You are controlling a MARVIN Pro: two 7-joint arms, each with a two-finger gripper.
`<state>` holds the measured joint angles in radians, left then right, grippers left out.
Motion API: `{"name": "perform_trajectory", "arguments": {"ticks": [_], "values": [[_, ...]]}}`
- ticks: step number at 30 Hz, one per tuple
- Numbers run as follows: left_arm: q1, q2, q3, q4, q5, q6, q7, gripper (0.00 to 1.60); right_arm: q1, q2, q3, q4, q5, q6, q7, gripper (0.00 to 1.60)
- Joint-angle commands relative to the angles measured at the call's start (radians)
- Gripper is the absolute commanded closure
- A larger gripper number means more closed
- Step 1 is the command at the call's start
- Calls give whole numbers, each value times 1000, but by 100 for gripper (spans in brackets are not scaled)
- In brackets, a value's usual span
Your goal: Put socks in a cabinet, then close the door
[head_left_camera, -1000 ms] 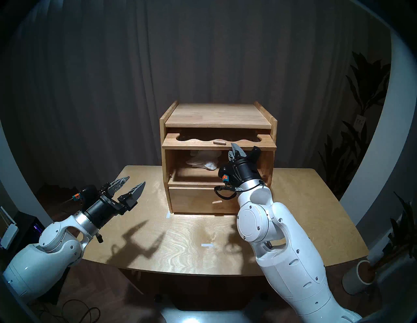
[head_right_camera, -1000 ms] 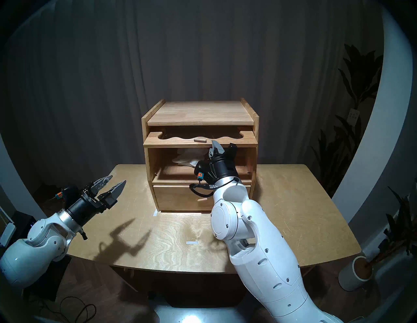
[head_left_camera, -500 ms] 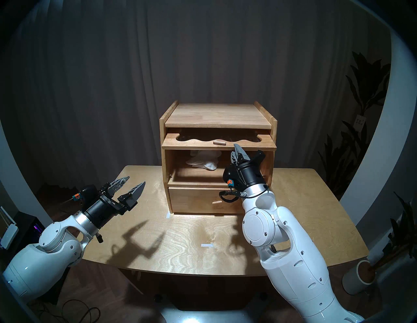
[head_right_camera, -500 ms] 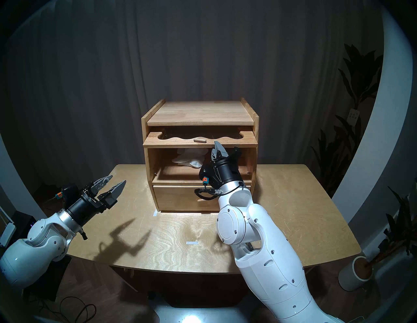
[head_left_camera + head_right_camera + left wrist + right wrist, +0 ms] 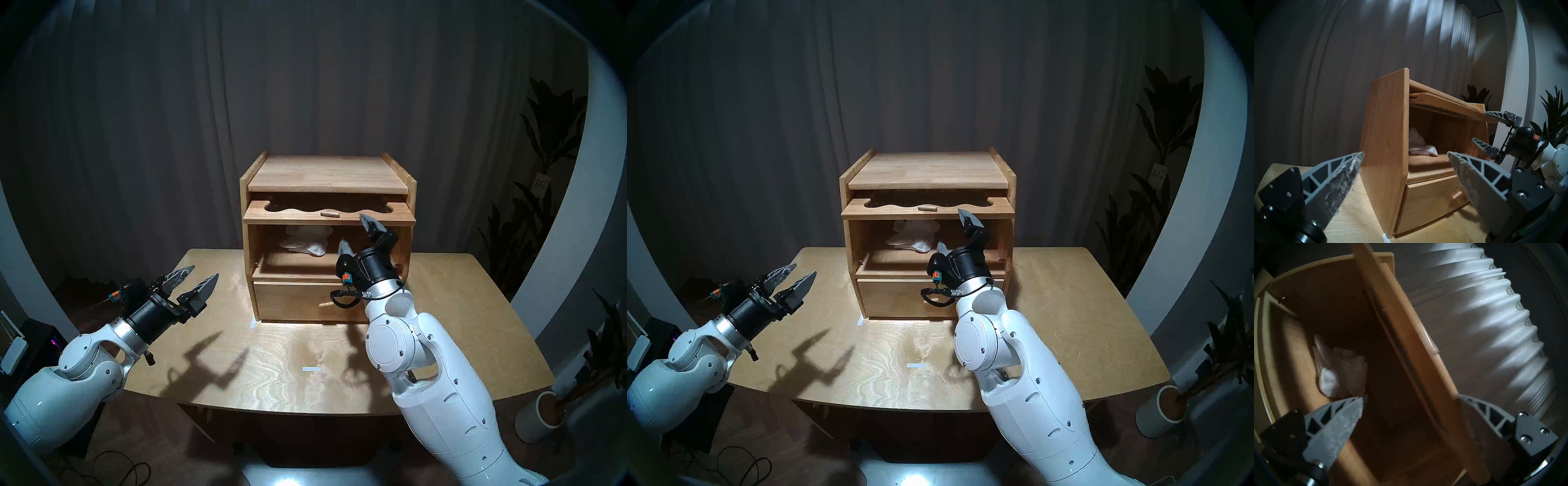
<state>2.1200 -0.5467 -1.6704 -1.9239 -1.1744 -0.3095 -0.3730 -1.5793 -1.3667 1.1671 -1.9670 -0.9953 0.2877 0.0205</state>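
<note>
Socks (image 5: 307, 242) already lie inside the cabinet (image 5: 327, 173); the right gripper (image 5: 354, 234), fingers spread wide and empty, straddles the raised door (image 5: 329, 217), which must next be pulled down shut.

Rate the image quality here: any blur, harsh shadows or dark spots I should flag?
Head views: sharp, dim room, hard gripper shadows on the table. Left wrist: sharp; the socks readable inside the cabinet. Right wrist: motion-blurred, dark interior, the door edge smeared.
</note>
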Motion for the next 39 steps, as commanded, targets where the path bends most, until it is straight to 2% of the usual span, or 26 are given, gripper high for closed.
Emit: {"name": "perform_trajectory", "arguments": {"ticks": [1,3,5,13,18,23,28,29,30,31,39], "values": [[-3,-1,-14,-7,1,-9,2,0,50,-27,13,16,-1,13,-7,0],[-3,-1,-14,-7,1,-9,1,0,76,-33,17,24,1,17,8,0],[-3,-1,-14,-7,2,-9,2,0,57,-28,13,19,-7,12,-14,0],[-4,0,-14,-7,1,-9,1,0,110,-29,-32,38,-67,30,-5,0],[-4,0,-13,-6,1,-9,1,0,191,-63,-14,129,-67,56,7,0],[-4,0,-13,-6,1,-9,1,0,177,-75,-50,62,-104,102,20,0],[-4,0,-13,-7,1,-9,1,0,218,-77,-39,87,-107,132,67,0],[-4,0,-14,-7,1,-9,1,0,223,-75,-37,91,-102,130,80,92],[-3,0,-14,-7,1,-9,1,0,225,-67,-39,94,-110,135,94,142],[-3,0,-14,-7,1,-9,2,0,225,-63,-40,97,-113,133,94,160],[-3,0,-14,-7,1,-10,2,0,164,-32,-37,31,-103,113,112,160]]}}
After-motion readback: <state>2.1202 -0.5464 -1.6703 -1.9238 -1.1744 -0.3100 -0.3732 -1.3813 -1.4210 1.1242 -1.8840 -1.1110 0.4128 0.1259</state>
